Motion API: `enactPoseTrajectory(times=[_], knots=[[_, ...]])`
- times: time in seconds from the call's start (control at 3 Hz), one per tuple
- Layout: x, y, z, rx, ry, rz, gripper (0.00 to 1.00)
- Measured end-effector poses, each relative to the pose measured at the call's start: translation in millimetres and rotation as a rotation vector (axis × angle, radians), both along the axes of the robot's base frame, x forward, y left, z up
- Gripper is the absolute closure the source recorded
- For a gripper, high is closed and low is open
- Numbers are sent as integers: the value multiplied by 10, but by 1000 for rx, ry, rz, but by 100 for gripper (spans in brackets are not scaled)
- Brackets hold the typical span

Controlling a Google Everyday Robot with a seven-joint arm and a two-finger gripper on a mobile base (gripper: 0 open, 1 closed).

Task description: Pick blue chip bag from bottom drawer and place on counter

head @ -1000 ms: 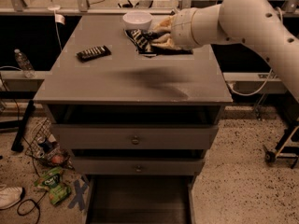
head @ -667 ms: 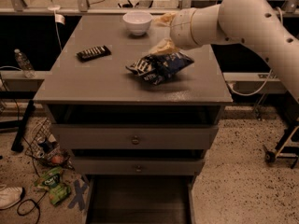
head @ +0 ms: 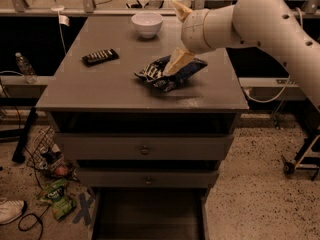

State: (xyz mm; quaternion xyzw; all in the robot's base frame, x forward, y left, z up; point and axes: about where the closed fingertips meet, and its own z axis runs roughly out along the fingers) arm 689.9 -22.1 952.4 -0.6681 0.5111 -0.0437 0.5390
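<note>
Camera view, seen from my remote station: nearest the lens, the deep grey bottom drawer [head: 146, 215] with its dark interior is standing pulled out at floor level, and nothing I can make out is lying inside it. To its left, a crumpled green snack bag [head: 58, 200] is lying on the speckled floor, with the toe of a white shoe [head: 10, 210] showing at the frame's edge.

Above the open drawer, two shallower grey drawers with small round knobs [head: 145, 150] are sitting closed in the cabinet.

On the broad grey-brown matte counter [head: 95, 91], the crinkled dark navy blue chip bag [head: 159, 79] with white lettering is lying flat, right of centre and towards the front edge. I am seeing the cream-coloured two-finger gripper [head: 171, 38] hanging directly over it, its fingers spread wide: the lower finger [head: 178, 61] is pointing down onto the top of the bag, though I cannot tell whether it is pressing or only overlapping it, while the upper finger is pointing up and away, well apart from the bag.

A flat black snack bar [head: 100, 57] is lying to the bag's left. Further back, a small white bowl [head: 147, 24] is sitting near the counter's rear edge. The thick white robot arm [head: 265, 21] is reaching in from the right.
</note>
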Motion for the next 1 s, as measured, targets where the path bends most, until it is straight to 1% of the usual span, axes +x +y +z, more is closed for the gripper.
enactPoseTrajectory(times=[0.33,0.67,1.0], knots=[[-20,-278,34,49,7,-87,0],[-91,-851,84,92,-8,-267,0],[-45,-784,135,141,-10,-278,0]])
